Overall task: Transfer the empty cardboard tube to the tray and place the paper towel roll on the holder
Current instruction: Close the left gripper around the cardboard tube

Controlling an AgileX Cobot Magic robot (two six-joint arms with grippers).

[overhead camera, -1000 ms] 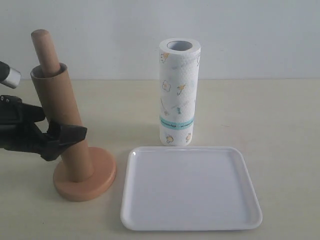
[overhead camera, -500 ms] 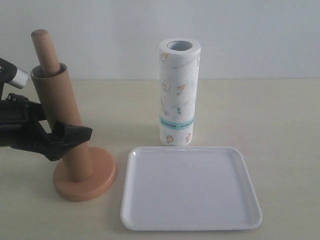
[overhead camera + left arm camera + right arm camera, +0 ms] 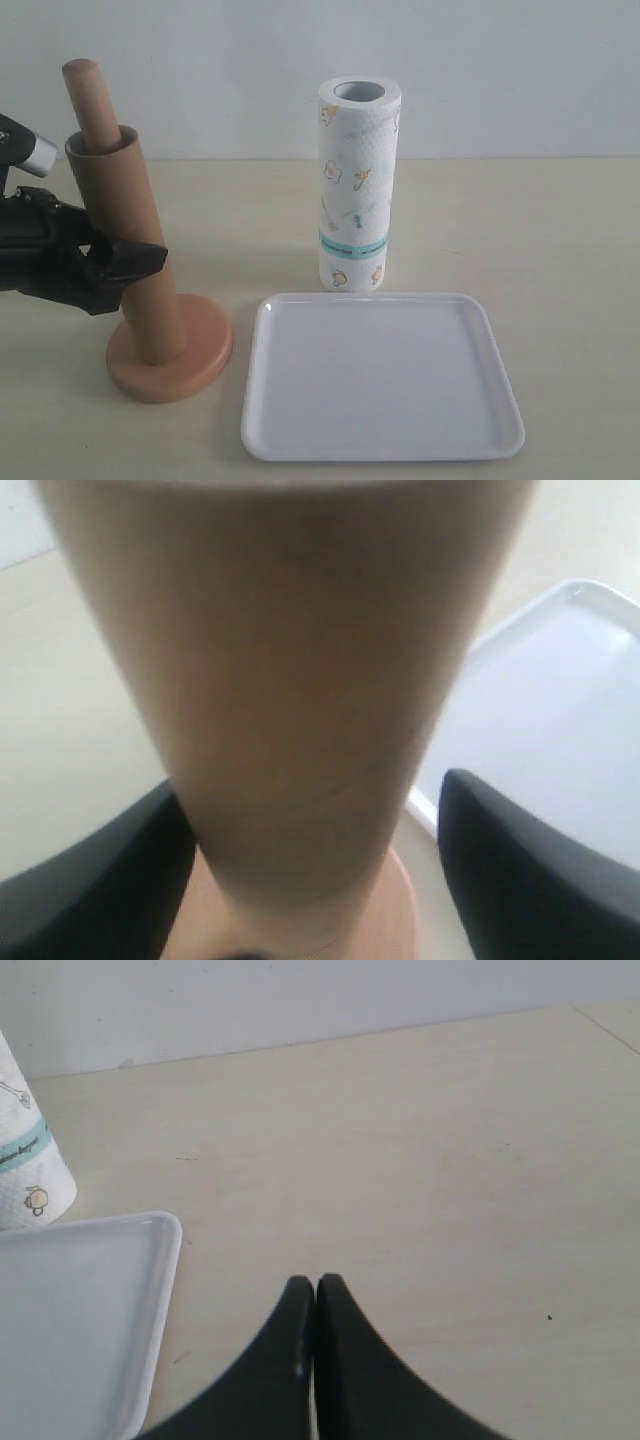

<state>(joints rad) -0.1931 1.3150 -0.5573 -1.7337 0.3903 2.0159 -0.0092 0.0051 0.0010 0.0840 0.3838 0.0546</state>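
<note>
Left gripper: jaws open, straddling tube on holder, one finger not touching. Right gripper: closed, empty.

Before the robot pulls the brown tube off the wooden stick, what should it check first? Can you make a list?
1. The left gripper straddles the empty cardboard tube: ok, one jaw each side.
2. Its fingers clamp the tube: not ok, a gap shows beside one.
3. The holder post is bare above the tube: ok.
4. The tray has room: ok, nothing lies in it.
5. The paper towel roll is out of the path: ok, upright behind the tray.
6. The right gripper is out of the way: ok, shut, over the table beside the tray.
</note>
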